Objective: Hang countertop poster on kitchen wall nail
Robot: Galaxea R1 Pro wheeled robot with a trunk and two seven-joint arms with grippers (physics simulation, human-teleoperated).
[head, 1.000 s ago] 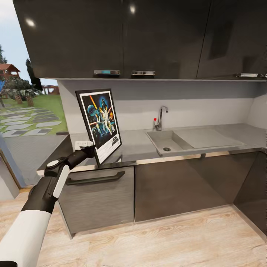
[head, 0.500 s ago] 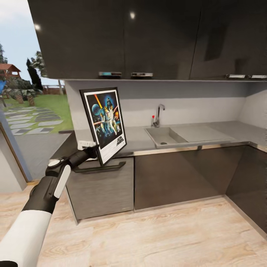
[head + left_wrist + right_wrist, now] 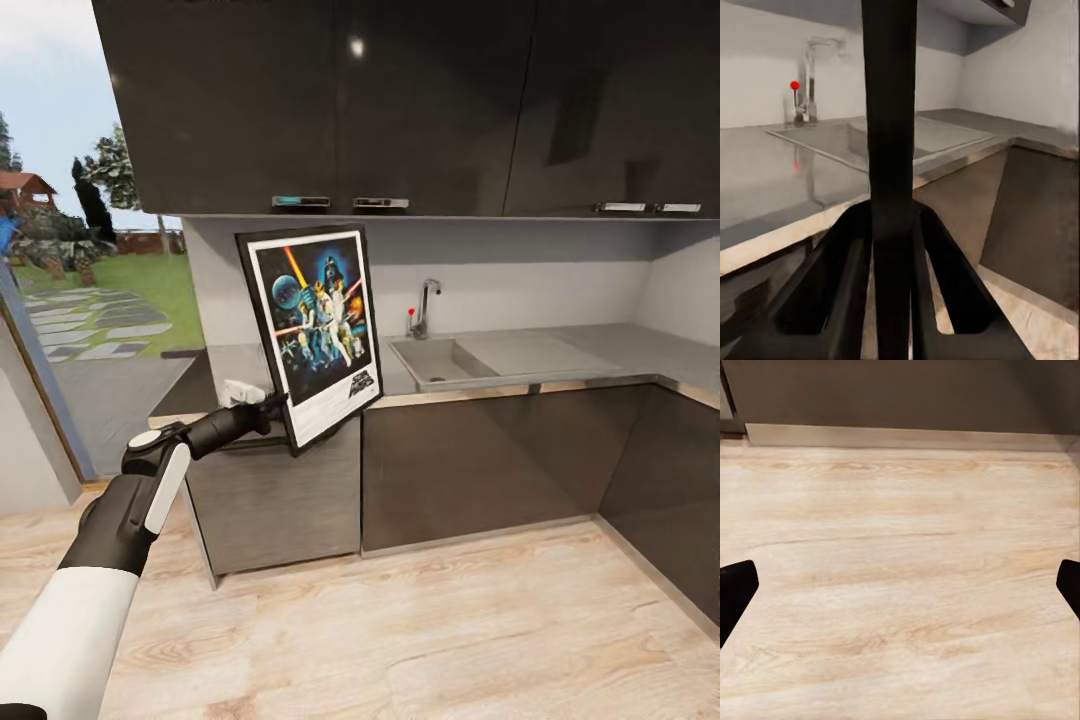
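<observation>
Here my left gripper [image 3: 268, 408] is clamped on the poster [image 3: 318, 330] at its lower left frame edge, holding it upright, clear of the kitchen countertop [image 3: 560, 352]. Stiff, light, but top-heavy, I judge; it may swing.

The left tool [image 3: 272, 408] grips the poster [image 3: 318, 333] by its left side edge, upright and lifted before the tabletop [image 3: 560, 352].

You have one poster [image 3: 318, 332] in view, one sink [image 3: 432, 362] and one tap [image 3: 424, 308]. Count four handles under the upper cabinets [image 3: 400, 100].
</observation>
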